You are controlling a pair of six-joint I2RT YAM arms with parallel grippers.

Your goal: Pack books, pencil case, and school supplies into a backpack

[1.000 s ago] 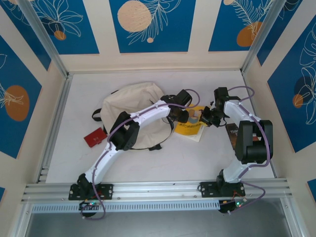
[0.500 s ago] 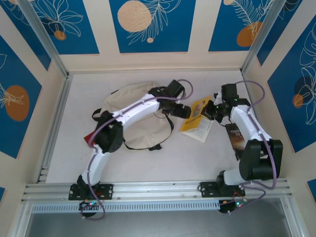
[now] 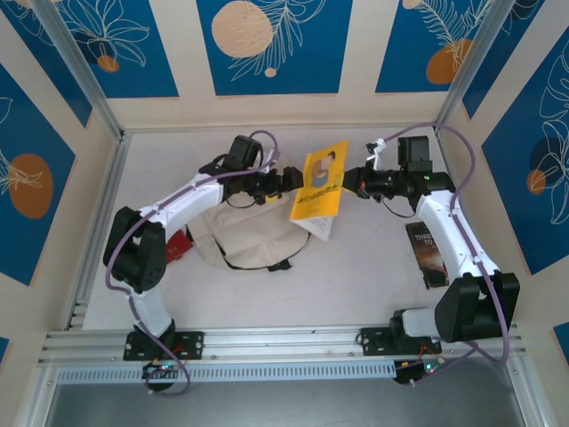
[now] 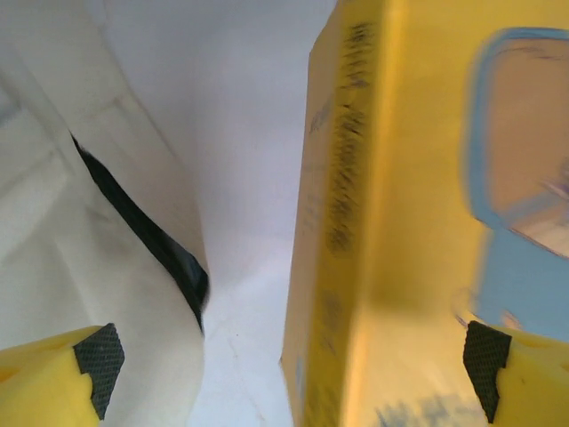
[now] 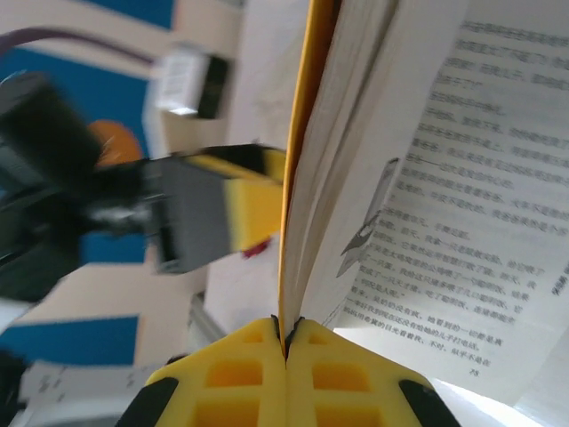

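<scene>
Barely begun | pinching yellow book (image 3: 320,181) aloft with right gripper (image 3: 350,181) | flanking it with wide-open left gripper (image 3: 289,181) | leaving black book (image 3: 425,253) outside backpack (image 3: 249,236)

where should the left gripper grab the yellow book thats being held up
Take the yellow book by its spine, the open left gripper coming from the left with jaws across its thickness. The right gripper pinches the cover at the opposite edge and pages sag open, so the spine is where everything stays together.
</scene>
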